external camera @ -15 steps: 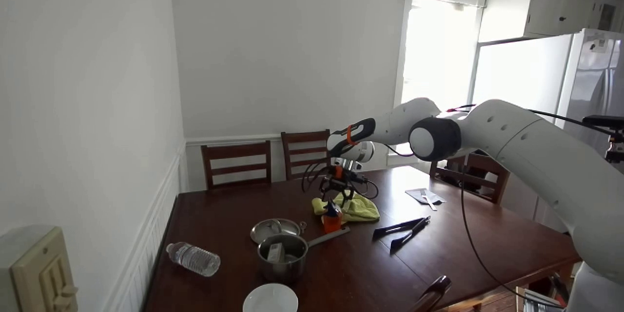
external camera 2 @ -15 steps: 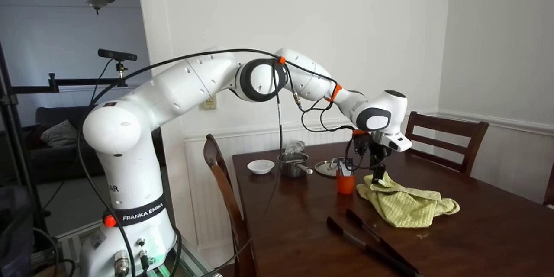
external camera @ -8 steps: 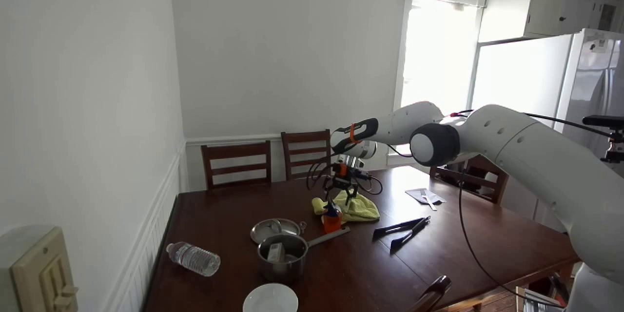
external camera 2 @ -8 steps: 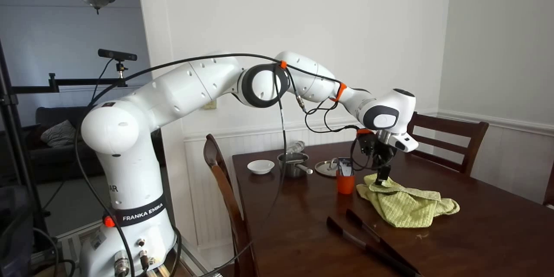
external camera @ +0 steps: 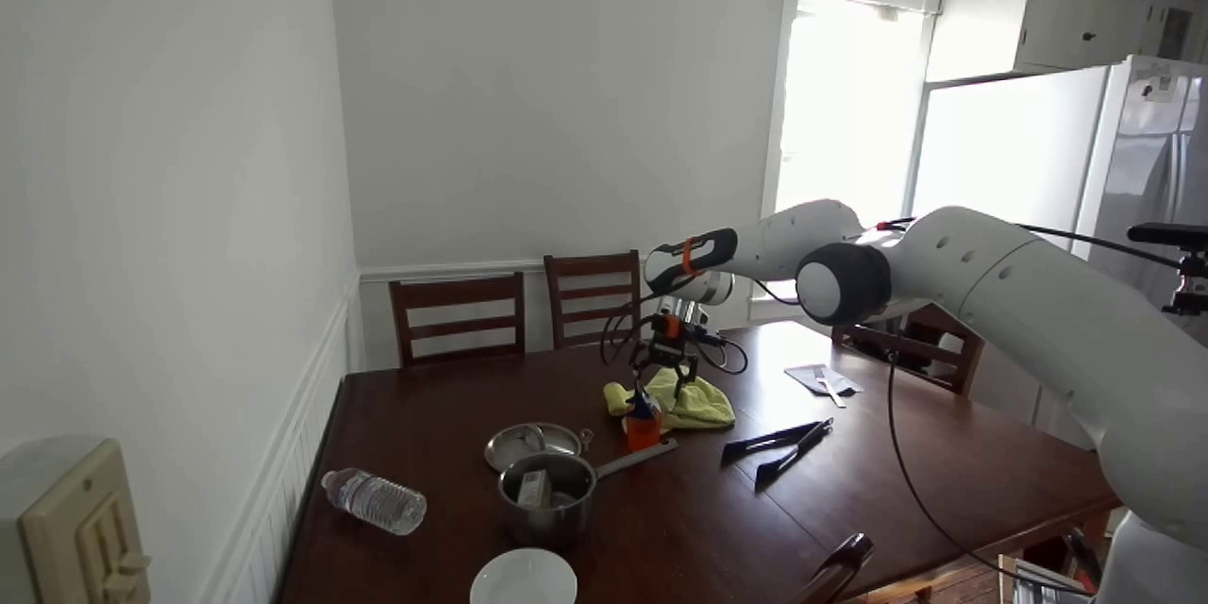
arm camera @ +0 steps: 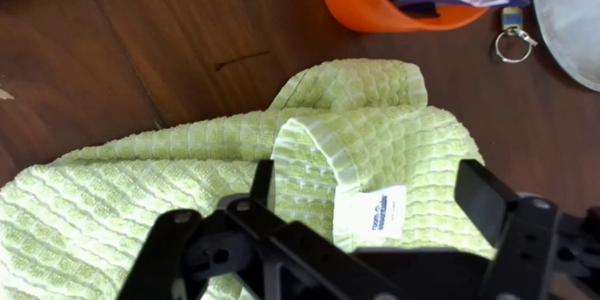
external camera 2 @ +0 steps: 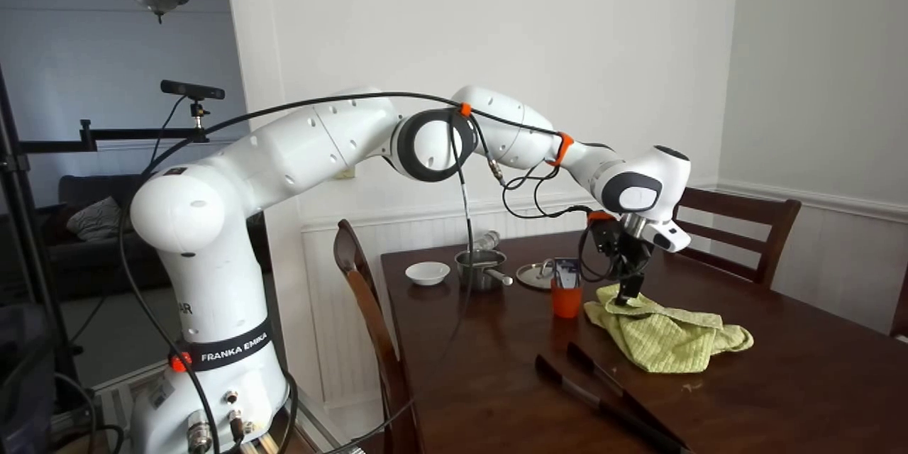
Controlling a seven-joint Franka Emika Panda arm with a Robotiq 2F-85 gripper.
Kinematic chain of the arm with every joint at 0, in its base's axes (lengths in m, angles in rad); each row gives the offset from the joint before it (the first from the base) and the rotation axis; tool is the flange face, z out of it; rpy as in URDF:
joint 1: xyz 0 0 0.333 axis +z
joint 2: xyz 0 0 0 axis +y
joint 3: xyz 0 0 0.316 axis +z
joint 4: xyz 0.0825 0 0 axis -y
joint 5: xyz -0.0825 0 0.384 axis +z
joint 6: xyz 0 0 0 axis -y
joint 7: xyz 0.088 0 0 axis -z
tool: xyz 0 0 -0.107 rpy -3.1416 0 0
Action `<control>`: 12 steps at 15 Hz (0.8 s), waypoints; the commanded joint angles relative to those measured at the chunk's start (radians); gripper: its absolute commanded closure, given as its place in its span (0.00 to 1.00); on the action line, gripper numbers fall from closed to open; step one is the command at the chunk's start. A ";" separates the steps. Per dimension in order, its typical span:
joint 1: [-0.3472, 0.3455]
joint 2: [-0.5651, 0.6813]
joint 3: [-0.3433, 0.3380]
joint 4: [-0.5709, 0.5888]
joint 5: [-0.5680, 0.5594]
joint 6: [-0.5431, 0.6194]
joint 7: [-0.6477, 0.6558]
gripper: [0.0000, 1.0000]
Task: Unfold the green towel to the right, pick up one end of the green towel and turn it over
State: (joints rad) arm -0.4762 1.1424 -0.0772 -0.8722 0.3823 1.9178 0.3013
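Note:
The green towel (external camera: pixel 706 406) lies bunched and partly folded on the table, and it also shows in an exterior view (external camera 2: pixel 670 342). In the wrist view the towel (arm camera: pixel 122 197) has a folded-back edge with a white label (arm camera: pixel 382 211). My gripper (arm camera: pixel 369 176) is open, with its fingers wide apart on either side of that edge and label. Nothing is held between them. In both exterior views the gripper (external camera: pixel 663 379) points down at the towel's end by the orange cup, and its fingertip (external camera 2: pixel 626 296) is at the cloth. I cannot tell whether it touches.
An orange cup (external camera 2: pixel 566 303) with items in it stands close beside the towel. A pot (external camera: pixel 547 517), a lid (external camera: pixel 510 445), a bowl (external camera: pixel 524 578) and a bottle (external camera: pixel 376 500) stand farther off. Black tongs (external camera 2: pixel 610 397) lie near the towel. A keyring (arm camera: pixel 514 60) lies by the lid.
My gripper has shifted slightly to the right in both exterior views. The towel has not visibly moved.

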 commanded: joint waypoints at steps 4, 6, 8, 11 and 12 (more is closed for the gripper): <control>0.000 0.066 0.017 0.077 0.012 -0.003 0.007 0.46; -0.005 0.068 0.016 0.087 0.011 -0.003 0.005 0.58; -0.009 0.067 0.015 0.095 0.011 -0.001 0.006 0.73; -0.012 0.059 0.013 0.097 0.007 -0.006 0.005 0.93; -0.013 0.057 0.011 0.099 0.005 -0.009 0.007 0.99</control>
State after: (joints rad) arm -0.4770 1.1810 -0.0690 -0.8178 0.3824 1.9206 0.3024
